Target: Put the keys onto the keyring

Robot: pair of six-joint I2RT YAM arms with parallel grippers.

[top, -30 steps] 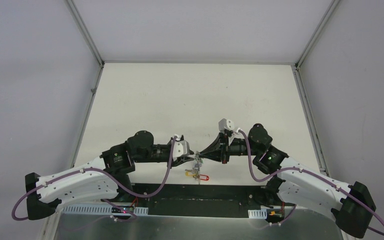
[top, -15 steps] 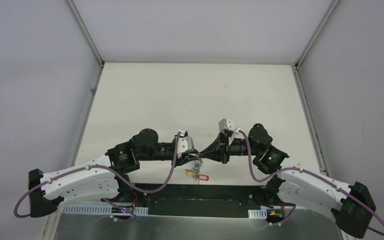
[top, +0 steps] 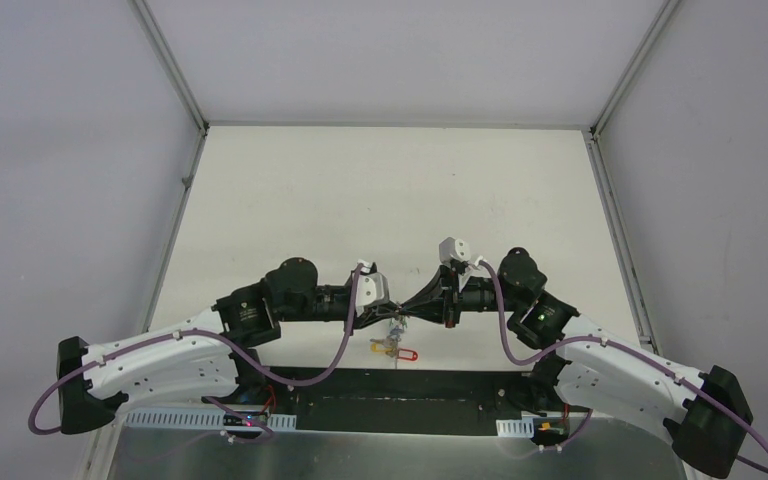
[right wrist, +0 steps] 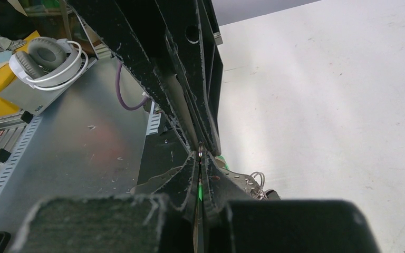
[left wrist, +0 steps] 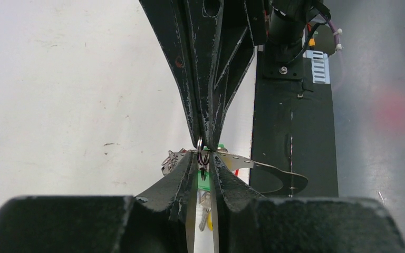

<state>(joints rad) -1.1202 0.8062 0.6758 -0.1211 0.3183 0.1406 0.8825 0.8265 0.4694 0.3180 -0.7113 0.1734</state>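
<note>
Keyring (left wrist: pixel 200 144): light, stiff, slippery wire; best pinched flat near the tips.
Right gripper (left wrist: pixel 204 136): clamped on keyring, above the table's (top: pixel 360 200) near edge.
Left gripper (left wrist: pixel 204 158): a slit apart at the green-tagged key (left wrist: pixel 204 176); cannot tell whether it grips.

The table (top: pixel 390 190) is a flat, off-white board, lightly scuffed, with thin metal rails along its left and right sides. Close to its near edge, just beyond the black base plate (top: pixel 410 400), a red-tagged key (top: pixel 408 354) and a yellow-tagged key (top: pixel 378 348) hang side by side. They do not lie on the table.
</note>
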